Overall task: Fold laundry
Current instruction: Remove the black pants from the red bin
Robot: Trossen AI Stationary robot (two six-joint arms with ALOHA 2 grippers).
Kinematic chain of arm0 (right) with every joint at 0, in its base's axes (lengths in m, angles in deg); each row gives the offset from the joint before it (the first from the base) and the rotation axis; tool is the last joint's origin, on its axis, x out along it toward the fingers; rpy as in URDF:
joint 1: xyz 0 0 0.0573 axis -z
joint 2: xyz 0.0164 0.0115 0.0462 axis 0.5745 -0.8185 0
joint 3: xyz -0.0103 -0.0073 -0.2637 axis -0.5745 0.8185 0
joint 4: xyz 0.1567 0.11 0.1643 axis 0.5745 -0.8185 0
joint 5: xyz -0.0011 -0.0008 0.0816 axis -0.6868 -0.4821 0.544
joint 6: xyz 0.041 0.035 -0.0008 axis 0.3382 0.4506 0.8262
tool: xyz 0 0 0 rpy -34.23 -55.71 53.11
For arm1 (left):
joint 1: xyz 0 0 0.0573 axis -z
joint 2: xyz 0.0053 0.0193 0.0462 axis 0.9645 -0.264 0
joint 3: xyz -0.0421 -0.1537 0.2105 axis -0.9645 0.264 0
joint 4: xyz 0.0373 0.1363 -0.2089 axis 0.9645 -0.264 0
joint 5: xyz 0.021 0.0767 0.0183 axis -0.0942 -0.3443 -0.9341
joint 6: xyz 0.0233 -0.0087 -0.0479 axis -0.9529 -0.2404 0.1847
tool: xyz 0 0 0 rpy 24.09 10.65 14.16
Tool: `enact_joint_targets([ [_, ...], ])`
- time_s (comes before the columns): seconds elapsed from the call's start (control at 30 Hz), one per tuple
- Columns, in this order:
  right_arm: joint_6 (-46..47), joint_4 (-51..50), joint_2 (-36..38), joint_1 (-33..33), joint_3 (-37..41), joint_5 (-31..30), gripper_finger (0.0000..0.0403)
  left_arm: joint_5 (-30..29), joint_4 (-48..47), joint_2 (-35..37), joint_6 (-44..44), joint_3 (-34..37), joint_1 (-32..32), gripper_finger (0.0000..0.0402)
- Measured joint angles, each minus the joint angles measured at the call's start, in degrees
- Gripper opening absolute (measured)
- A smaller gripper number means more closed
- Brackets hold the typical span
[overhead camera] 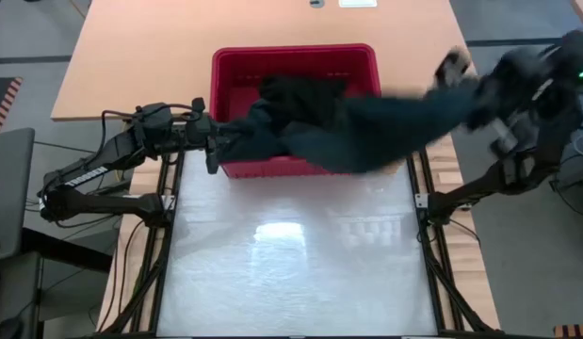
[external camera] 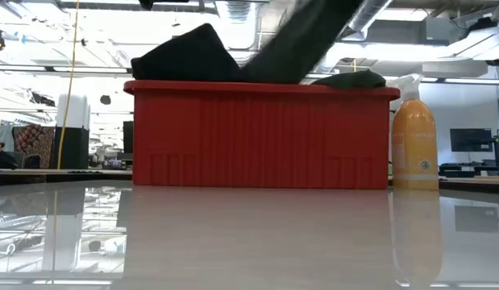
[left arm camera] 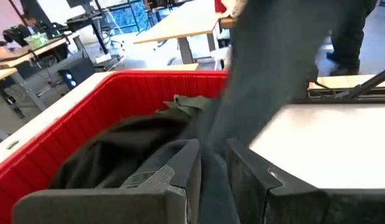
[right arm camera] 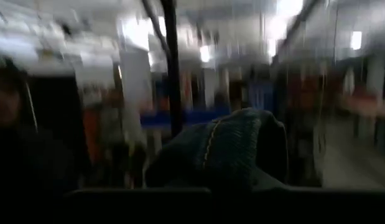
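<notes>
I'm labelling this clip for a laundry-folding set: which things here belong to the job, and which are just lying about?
Part of the job:
- dark teal garment, stretched between left gripper and right gripper
- black garment in the basket

Lying about:
- red basket
- orange spray bottle

- Setting: open-plan lab or office workspace.
- Evidence: exposed ceiling ducts [external camera: 241,20] overhead.
- Evidence: rows of desks [left arm camera: 180,22] beyond the left fingers.
- Evidence: monitors [external camera: 471,141] at far workstations.
</notes>
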State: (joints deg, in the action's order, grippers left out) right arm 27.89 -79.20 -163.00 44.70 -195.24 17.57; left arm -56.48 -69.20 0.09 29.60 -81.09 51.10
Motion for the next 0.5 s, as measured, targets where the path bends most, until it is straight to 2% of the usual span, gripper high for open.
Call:
enact_joint_targets([
  [0.1,-1.05,-17.92,-1.47,-3.5,0.51,-5.42,0.0039,0.0,1.15,-0.18,0.02,0.0,0.0,0.0067],
  [0.2,3.07,-28.69,-3.8,-7.64,4.14,-9.04,0.0054,-0.38,0.73,-0.26,0.08,0.0,0.0,0.0067],
  [0.33,8.31,-33.75,-7.03,-12.68,12.68,-13.6,0.0062,-0.67,0.62,-0.51,1.53,0.0,0.0,0.0067],
  [0.5,10.69,-37.46,-9.51,-15.12,22.38,-12.61,0.0068,-0.72,0.46,-0.85,1.81,0.0,-0.02,0.0067],
])
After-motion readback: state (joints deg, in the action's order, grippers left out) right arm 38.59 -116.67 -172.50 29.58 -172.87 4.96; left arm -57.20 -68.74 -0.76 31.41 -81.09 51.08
